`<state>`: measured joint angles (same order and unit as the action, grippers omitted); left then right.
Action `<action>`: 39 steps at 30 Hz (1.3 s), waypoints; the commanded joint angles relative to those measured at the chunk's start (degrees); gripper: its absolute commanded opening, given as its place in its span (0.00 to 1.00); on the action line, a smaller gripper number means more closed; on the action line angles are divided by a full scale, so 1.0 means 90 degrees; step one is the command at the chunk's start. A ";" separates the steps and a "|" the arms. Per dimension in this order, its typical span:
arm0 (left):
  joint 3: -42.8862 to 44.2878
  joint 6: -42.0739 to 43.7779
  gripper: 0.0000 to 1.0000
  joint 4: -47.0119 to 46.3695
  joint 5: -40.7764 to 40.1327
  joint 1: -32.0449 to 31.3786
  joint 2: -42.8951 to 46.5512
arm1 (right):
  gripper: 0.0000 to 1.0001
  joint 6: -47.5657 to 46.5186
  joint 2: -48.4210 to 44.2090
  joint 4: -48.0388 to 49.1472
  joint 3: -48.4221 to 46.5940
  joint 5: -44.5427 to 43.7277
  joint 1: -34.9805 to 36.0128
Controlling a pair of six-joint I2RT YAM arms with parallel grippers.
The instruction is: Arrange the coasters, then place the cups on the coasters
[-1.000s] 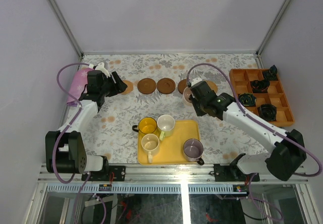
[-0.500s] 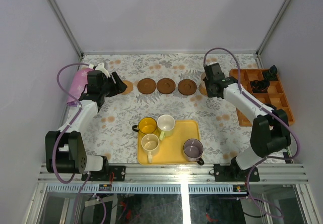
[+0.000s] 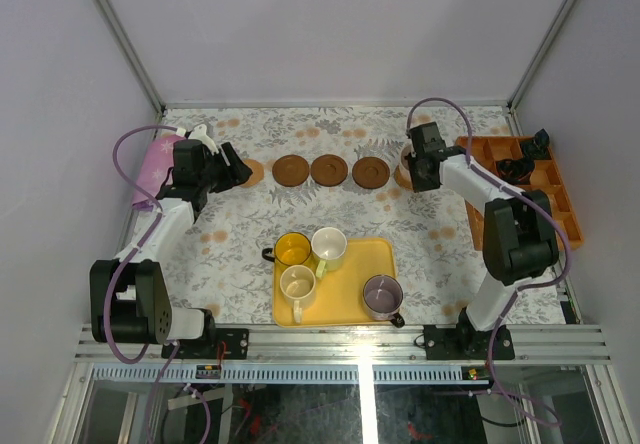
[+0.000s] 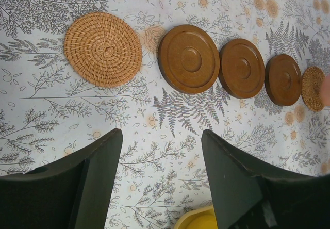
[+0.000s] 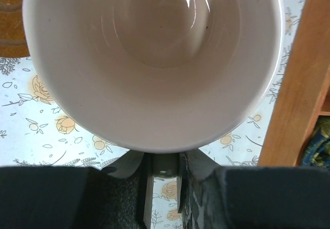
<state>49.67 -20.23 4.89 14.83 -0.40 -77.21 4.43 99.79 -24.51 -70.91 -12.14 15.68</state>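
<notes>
Five coasters lie in a row: a tan woven one, three dark brown ones, and a second tan one at the right end. My left gripper hangs open and empty just left of the left tan coaster. My right gripper is shut on the handle of the pale pink cup, held at the right tan coaster; the cup hides it, so contact cannot be told. The yellow cup, two cream cups and the grey-purple cup stand on the tray.
The yellow tray sits at the near middle. An orange divided tray with black objects lies at the right, its edge close beside the pink cup. A pink cloth lies at the far left by the wall.
My right arm has carried the pink cup from left of the right tan coaster over to it, then barely shifted. The left arm has stayed still.
</notes>
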 commanded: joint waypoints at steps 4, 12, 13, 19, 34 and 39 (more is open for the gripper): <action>0.0088 0.0083 0.63 0.0020 0.0047 -0.0045 -0.0004 | 0.00 0.0027 0.0072 0.0569 -0.0448 0.0217 -0.0083; 0.0077 0.0061 0.63 -0.0014 0.0074 -0.0046 -0.0025 | 0.00 0.0145 0.0204 0.0687 -0.0474 0.0358 -0.0233; 0.0079 0.0063 0.63 -0.0010 0.0076 -0.0046 -0.0022 | 0.00 0.0151 0.0235 0.0691 -0.0494 0.0374 -0.0249; 0.0077 0.0087 0.63 0.0004 0.0055 -0.0049 -0.0015 | 0.00 0.0201 0.0322 0.0777 -0.0488 0.0436 -0.0301; 0.0098 0.0102 0.64 0.0038 0.0019 -0.0047 -0.0087 | 0.01 0.0437 0.0563 0.0542 -0.0701 0.0454 -0.0375; 0.0115 0.0102 0.64 0.0020 -0.0006 -0.0053 -0.0129 | 0.00 0.0455 0.0485 0.0497 -0.0586 0.0342 -0.0375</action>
<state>49.67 -20.23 5.67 15.07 -0.40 -77.73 7.57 106.13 -22.31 -73.76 -7.88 12.62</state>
